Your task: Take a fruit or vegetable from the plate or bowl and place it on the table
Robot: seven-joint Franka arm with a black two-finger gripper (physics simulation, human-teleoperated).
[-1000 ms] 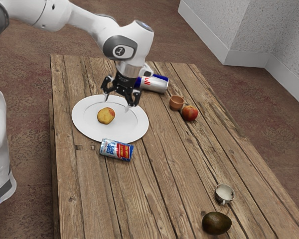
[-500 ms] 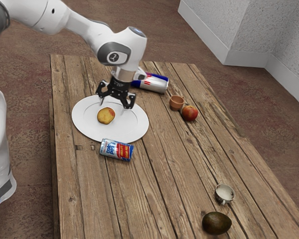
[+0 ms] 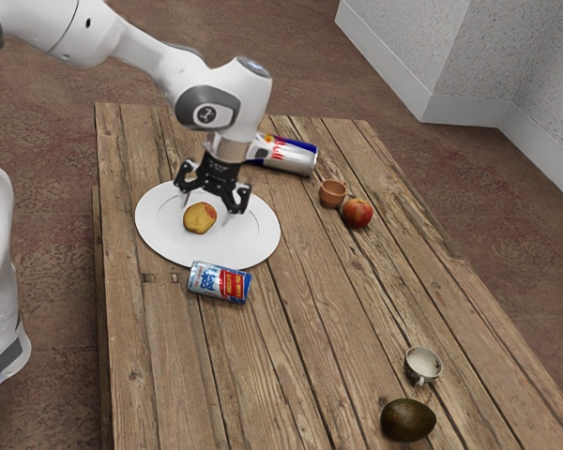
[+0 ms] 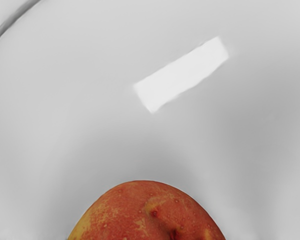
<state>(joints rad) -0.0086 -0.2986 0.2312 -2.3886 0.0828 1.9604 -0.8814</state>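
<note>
My gripper [image 3: 206,209] is open, low over the white plate [image 3: 253,241] in the exterior view, its two fingers spread wide. The yellow-red fruit [image 3: 200,218] lies on the plate, just under and between the fingers or slightly in front of them; contact cannot be told. From the wrist view, the fruit [image 4: 147,215] shows its red, speckled top at the lower edge, with the pale plate [image 4: 65,125] around it.
On the wooden table [image 3: 291,328], a blue-red can [image 3: 220,282] lies beside the plate. A larger can [image 3: 291,157] lies behind my hand. Toward the exterior view's right are a brown cup [image 3: 332,194], a red apple [image 3: 357,214], a metallic cup [image 3: 422,365] and an avocado [image 3: 408,420].
My hand has come down and toward the exterior view's left, closer over the fruit. The fruit and plate have stayed where they were.
</note>
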